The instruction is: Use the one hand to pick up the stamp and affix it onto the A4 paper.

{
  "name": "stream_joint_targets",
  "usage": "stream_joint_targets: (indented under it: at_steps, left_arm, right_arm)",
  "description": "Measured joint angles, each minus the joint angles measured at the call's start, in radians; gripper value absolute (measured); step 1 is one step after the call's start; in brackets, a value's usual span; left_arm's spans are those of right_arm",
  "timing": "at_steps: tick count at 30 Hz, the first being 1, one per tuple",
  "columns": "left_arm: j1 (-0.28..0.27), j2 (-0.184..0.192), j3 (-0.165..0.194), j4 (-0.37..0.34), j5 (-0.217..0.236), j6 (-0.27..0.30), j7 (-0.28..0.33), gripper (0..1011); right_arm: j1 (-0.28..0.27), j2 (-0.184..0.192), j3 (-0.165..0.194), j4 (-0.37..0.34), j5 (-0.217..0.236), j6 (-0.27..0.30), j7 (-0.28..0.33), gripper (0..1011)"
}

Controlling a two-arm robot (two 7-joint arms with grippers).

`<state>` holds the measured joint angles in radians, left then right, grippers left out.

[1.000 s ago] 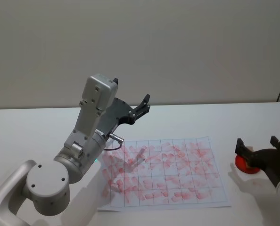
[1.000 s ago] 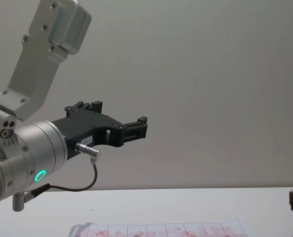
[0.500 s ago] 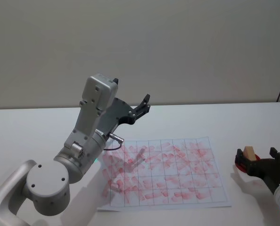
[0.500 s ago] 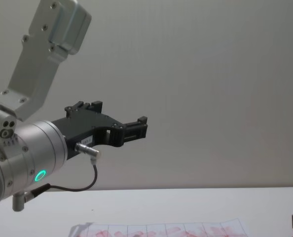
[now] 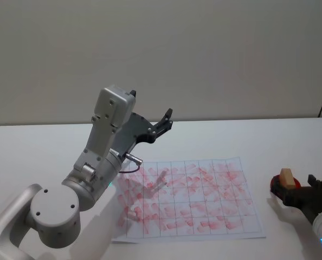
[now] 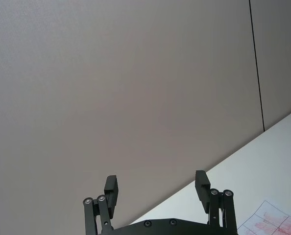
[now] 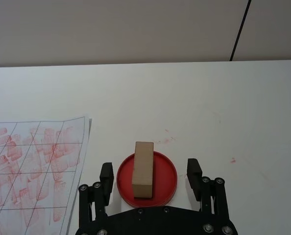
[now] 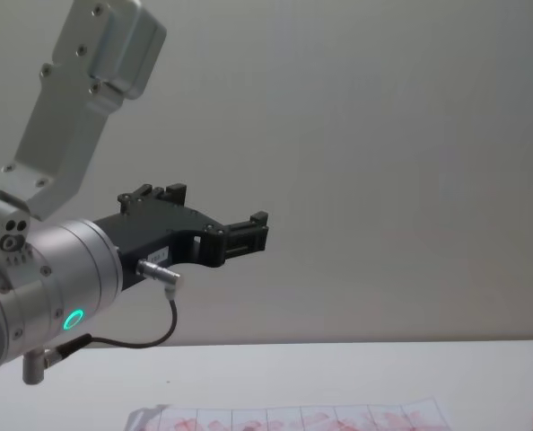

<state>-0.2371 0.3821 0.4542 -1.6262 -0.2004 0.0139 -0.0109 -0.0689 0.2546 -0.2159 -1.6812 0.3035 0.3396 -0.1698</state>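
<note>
The stamp (image 7: 143,169) lies in a red dish (image 7: 166,179) beside A4 paper (image 7: 37,156).

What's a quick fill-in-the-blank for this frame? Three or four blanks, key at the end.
The stamp lies on a ____ round pad.
The right claw is ____, flanking that pad.
The left claw, raised high, holds ____.
The A4 paper lies to the pad's ____, by the robot's sides.
Missing: red; open; nothing; left.
</note>
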Motion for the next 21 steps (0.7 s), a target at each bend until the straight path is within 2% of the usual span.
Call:
stream_joint_targets:
  at_steps: [3,7,10,14,21]
  left_arm:
    - [0.0,0.0,0.0,0.0,0.0,0.0,0.0,1001]
    - [0.0,0.0,0.0,0.0,0.0,0.0,0.0,1001]
    - [0.0,0.0,0.0,0.0,0.0,0.0,0.0,1001]
    - [0.0,0.0,0.0,0.0,0.0,0.0,0.0,1001]
    - [0.0,0.0,0.0,0.0,0.0,0.0,0.0,1001]
  right_arm:
    - [0.003,-0.002,0.0,0.004,-0.002,0.005,0.001,901]
    - [0.005,-0.004,0.0,0.008,-0.005,0.009,0.003,761]
    - [0.007,-0.005,0.0,0.011,-0.006,0.011,0.004,705]
    - [0.009,-0.006,0.0,0.013,-0.007,0.013,0.004,546]
    - [0.01,-0.007,0.0,0.016,-0.009,0.016,0.005,342]
